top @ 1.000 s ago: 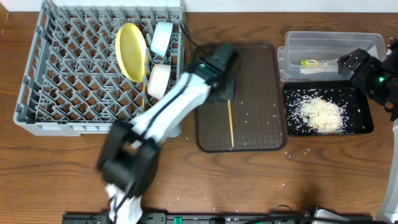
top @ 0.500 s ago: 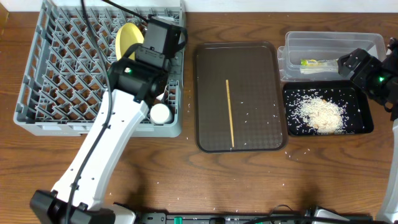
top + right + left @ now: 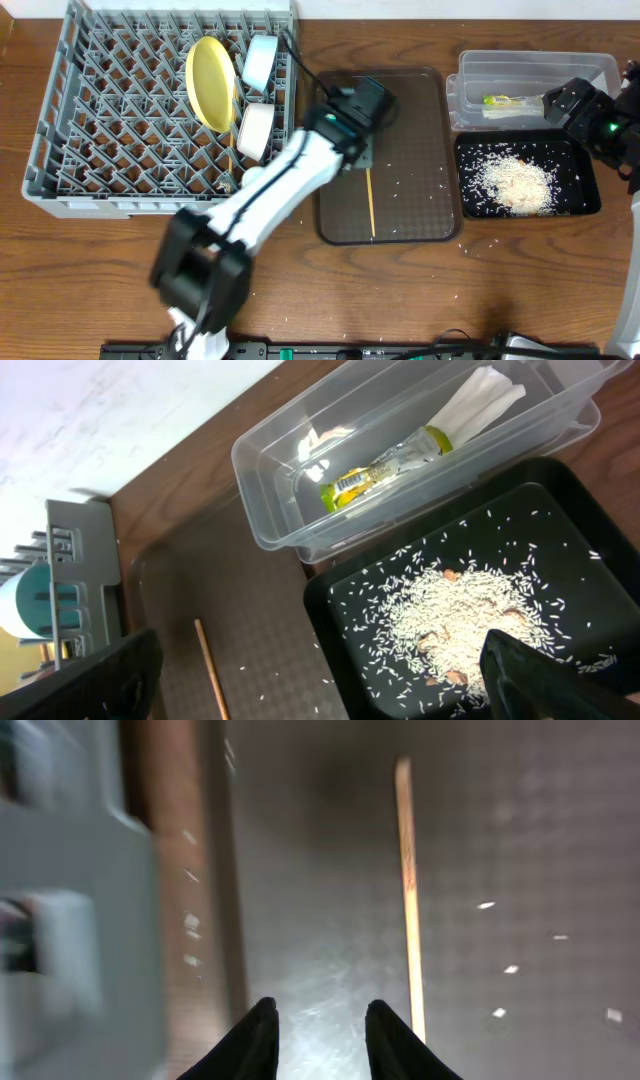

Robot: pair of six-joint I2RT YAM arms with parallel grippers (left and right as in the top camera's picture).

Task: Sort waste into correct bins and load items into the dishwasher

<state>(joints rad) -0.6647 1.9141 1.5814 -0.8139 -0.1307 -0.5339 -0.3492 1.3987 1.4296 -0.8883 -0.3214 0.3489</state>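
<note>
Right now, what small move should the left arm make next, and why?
Probably slide the left gripper sideways until its jaws straddle the chopstick. In the wrist view the jaws stand apart and empty above the brown tray, with the chopstick lying just outside one fingertip.

The grey dish rack (image 3: 110,110) fills the upper left, its pegs holding a round yellow plate (image 3: 211,82) upright on edge, with a pale blue bowl (image 3: 259,62) and a white bowl (image 3: 254,130) tipped on their sides just to its right. One thin wooden chopstick (image 3: 372,205) lies lengthwise at centre on the brown tray (image 3: 430,150). At upper right, the clear tub (image 3: 600,65) contains the yellow-green wrapper (image 3: 510,100) with white paper. Touching its lower edge, the glossy black tray (image 3: 590,205) holds a heap of whitish rice scraps (image 3: 515,182).
</note>
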